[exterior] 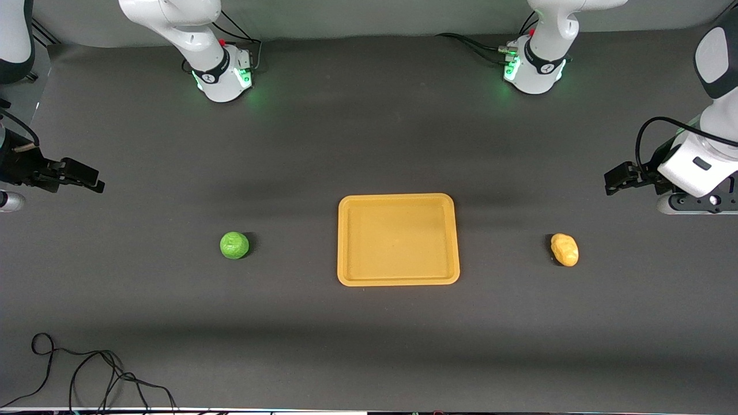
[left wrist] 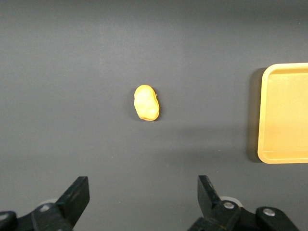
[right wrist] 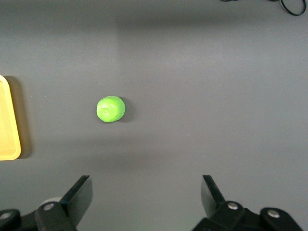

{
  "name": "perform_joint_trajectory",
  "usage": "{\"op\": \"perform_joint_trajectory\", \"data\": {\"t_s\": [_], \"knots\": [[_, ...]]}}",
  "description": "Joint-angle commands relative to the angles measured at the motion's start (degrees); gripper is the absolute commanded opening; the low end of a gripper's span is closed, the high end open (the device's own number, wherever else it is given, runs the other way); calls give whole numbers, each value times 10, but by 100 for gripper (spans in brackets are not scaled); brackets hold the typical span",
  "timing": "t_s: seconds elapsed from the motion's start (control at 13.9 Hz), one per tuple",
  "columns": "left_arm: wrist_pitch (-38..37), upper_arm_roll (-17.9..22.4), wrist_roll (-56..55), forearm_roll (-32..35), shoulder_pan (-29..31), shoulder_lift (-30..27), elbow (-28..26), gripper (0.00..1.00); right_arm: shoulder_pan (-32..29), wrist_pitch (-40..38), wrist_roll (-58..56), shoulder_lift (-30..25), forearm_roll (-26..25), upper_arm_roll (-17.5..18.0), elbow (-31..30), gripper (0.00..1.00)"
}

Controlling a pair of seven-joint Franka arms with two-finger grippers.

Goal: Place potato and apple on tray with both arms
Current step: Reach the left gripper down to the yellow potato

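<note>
The yellow-orange tray (exterior: 398, 278) lies flat at the table's middle. The green apple (exterior: 234, 245) sits on the table beside the tray, toward the right arm's end. The yellow-orange potato (exterior: 564, 249) sits beside the tray, toward the left arm's end. My right gripper (exterior: 92, 181) is open and empty, up over the table's edge at its own end. My left gripper (exterior: 612, 181) is open and empty over its end. The left wrist view shows its gripper (left wrist: 144, 185), the potato (left wrist: 147, 102) and the tray (left wrist: 286, 154). The right wrist view shows its gripper (right wrist: 147, 185), the apple (right wrist: 110, 109) and the tray's corner (right wrist: 9, 144).
A loose black cable (exterior: 86, 374) lies on the table near the front camera at the right arm's end; it also shows in the right wrist view (right wrist: 288, 6). The two arm bases (exterior: 225, 78) (exterior: 536, 72) stand farthest from the front camera.
</note>
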Motion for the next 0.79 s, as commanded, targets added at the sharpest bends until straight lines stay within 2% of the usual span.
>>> {"op": "perform_joint_trajectory", "data": {"t_s": [0.0,0.22,0.36,0.72], "knots": [[12,1,7,-2,0,-23,-23,100,-5,-3,-8,-5,-8,4,-5,100],[14,2,7,-2,1,-24,-23,100,-4,-3,-7,-3,-8,4,-4,100],[43,2,7,-2,2,-25,-39,100,-3,-4,-7,-4,-8,4,-5,100],[199,3,9,-2,6,-12,-153,100,-4,-4,-9,-4,-8,4,-9,100]]}}
